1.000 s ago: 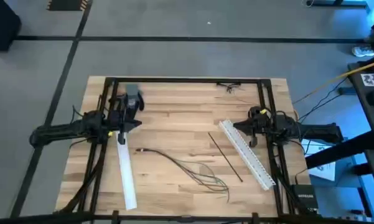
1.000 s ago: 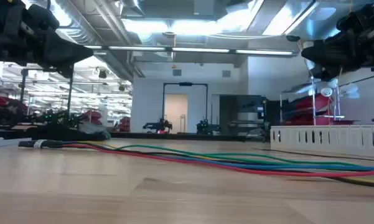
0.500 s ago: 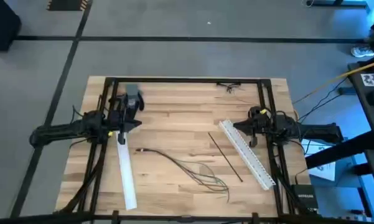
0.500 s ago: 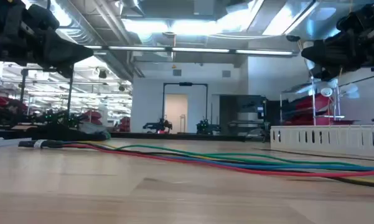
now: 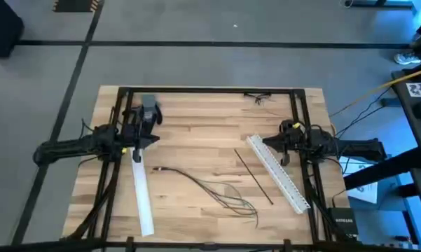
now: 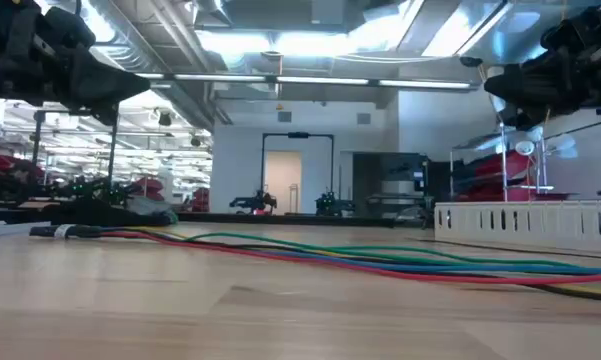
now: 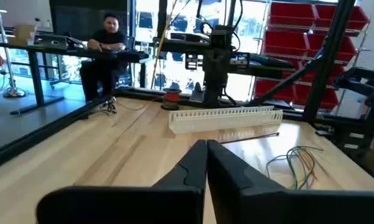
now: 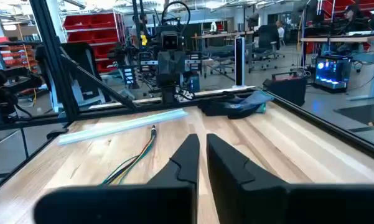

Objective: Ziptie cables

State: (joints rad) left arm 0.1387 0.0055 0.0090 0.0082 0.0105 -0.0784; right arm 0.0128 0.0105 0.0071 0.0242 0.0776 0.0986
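1. Left gripper (image 5: 154, 138) sits at the table's left side, above the upper end of a white strip (image 5: 141, 192). Fingers pressed together, nothing between them; wrist view confirms this.
2. Right gripper (image 5: 266, 142) sits at the right side, over the upper end of the other white slotted strip (image 5: 278, 173). Fingers nearly together, only a thin slit showing, grasping nothing.
3. The cables (image 5: 221, 191) lie loose on the table (image 5: 196, 119) centre, towards the near edge, between the two strips.
4. The ziptie (image 5: 253, 176) lies flat, straight, diagonal, just beside the right-hand strip and touching neither gripper.
5. Left wrist view: a person (image 7: 102, 46) seated at a desk beyond the table.
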